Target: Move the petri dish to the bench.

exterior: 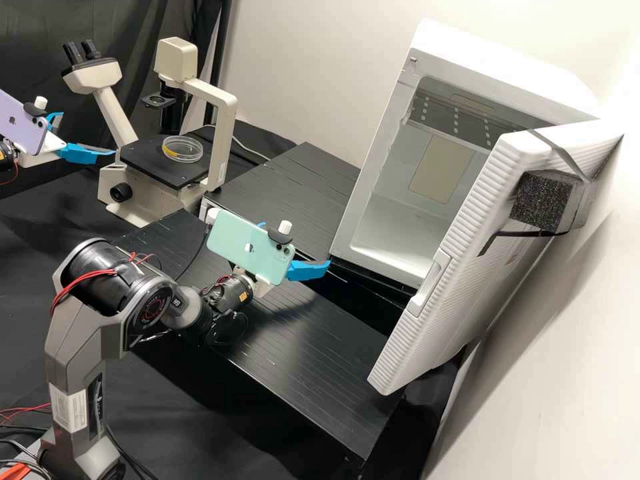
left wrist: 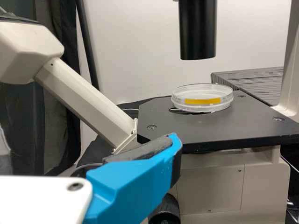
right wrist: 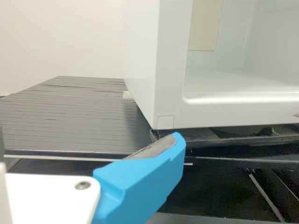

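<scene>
Located the dish point(exterior: 182, 149) on the black stage point(exterior: 140, 165) of the microscope point(exterior: 227, 123), under the dark tube point(left wrist: 198, 30). Noted a round shape, clear walls and a strip of yellow tape point(left wrist: 202, 101) along the side. Found the dish lying over the opening in the stage, with the rim of the opening partly exposed beneath.

Identified the left gripper point(exterior: 89, 133) beside the microscope, near the stage and apart from the dish. Recorded the state of its fingers as spread apart. Observed a mauve phone point(exterior: 21, 125) mounted on this unit.

Identified the right gripper point(exterior: 297, 243) above the slatted black desk point(exterior: 313, 333), near the lower front corner of the white cabinet point(exterior: 370, 153). Recorded its fingers as spread apart too. Observed a green phone point(exterior: 243, 248) mounted on this unit, in front of part of the gripper.

Found the door point(exterior: 467, 247) of the cabinet standing open, with a dark foam block point(exterior: 543, 200) strapped to the outside. Noted a perforated shelf point(exterior: 450, 127) in the upper part of the cabinet and a beige panel point(exterior: 440, 168) on an inner wall. Located the eyepieces point(exterior: 81, 51) at the upper end of the slanted microscope tube, in front of the dark curtain point(exterior: 143, 23).
</scene>
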